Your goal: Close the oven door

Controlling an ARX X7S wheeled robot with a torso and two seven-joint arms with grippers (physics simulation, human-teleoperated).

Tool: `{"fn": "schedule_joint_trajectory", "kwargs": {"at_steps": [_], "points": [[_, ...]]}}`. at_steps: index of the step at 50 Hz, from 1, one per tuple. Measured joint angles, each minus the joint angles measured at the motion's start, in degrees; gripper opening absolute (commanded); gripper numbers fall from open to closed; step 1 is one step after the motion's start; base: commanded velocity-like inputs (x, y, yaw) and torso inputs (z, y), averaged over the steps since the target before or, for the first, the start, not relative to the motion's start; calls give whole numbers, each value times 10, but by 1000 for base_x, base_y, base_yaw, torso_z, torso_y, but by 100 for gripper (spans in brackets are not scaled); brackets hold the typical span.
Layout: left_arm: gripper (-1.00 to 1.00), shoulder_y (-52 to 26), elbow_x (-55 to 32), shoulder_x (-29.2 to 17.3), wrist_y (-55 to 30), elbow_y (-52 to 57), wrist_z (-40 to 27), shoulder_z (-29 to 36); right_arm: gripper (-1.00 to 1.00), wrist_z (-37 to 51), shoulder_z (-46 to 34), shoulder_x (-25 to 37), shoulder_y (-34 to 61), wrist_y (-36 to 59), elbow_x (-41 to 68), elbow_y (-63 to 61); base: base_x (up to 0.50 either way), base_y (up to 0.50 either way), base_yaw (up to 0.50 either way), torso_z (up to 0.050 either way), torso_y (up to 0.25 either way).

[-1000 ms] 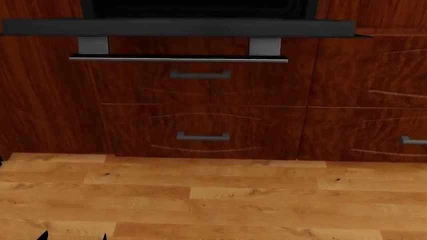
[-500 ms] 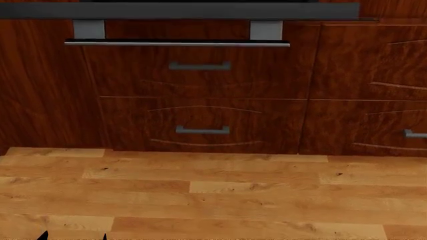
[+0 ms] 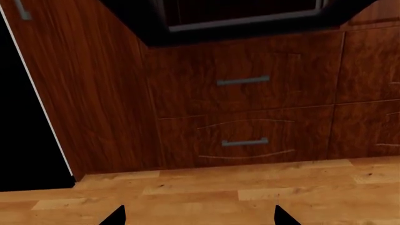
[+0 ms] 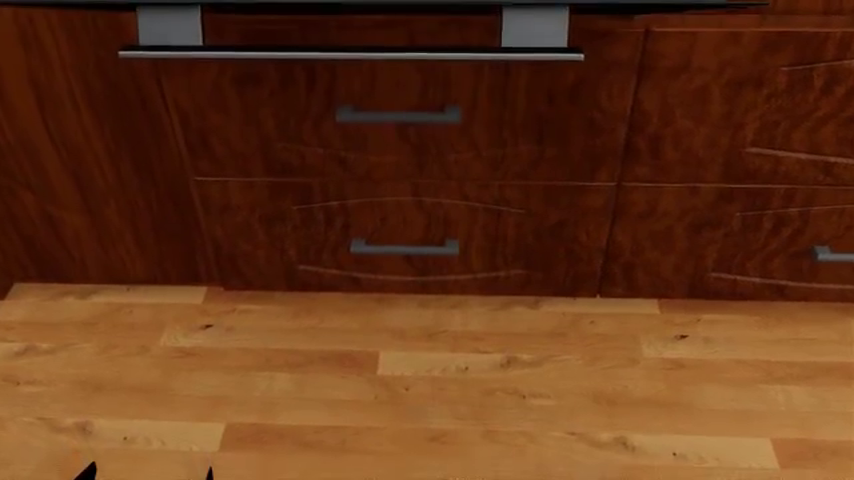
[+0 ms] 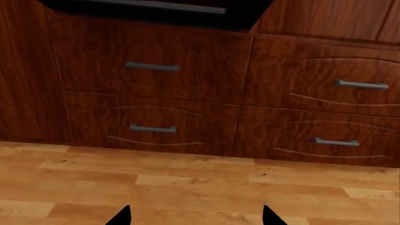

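Observation:
The oven door's long silver bar handle (image 4: 351, 55) crosses the top of the head view on two grey mounts, and only a sliver of the black panel shows above it. The door (image 3: 250, 23) appears as a black slab with a dark glass centre, jutting out above the drawers in the left wrist view, and its black edge (image 5: 156, 11) shows in the right wrist view. My left gripper (image 3: 198, 218) is open, low over the floor and well short of the door, with nothing between its fingertips (image 3: 115, 216). My right gripper (image 5: 196, 218) is open and empty too.
Reddish-brown drawer fronts (image 4: 400, 150) with short silver handles (image 4: 398, 115) stand under the door, and more drawers (image 5: 325, 98) stand to the right. Light wooden floor (image 4: 427, 380) runs from the cabinets to me. A tall wooden side panel (image 3: 81, 93) borders a black gap (image 3: 25, 140).
In the head view the cabinets and handle have slid upward. The door's black front edge has left the top of the picture, and more floor shows.

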Motion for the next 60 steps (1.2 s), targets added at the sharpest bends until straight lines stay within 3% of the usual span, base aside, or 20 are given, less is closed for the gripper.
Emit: {"fn": "schedule_joint_trajectory", "kwargs": {"at_steps": [25, 35, 49, 60], "points": [[100, -28, -2, -3, -73, 13, -11, 10, 100, 10, -3, 6, 35, 82, 9, -20, 0, 0, 0, -2, 0], [100, -102, -14, 28, -78, -137, 16, 16, 100, -33, 7, -26, 130, 75, 34, 176, 0, 0, 0, 0, 0], [100, -170, -25, 62, -54, -320, 54, 24, 100, -80, 13, -71, 230, -11, 41, 458, 0, 0, 0, 0, 0], [100, -199, -24, 79, -17, -415, 67, 32, 100, -101, 21, -90, 266, -52, 36, 565, 0, 0, 0, 0, 0]]}}
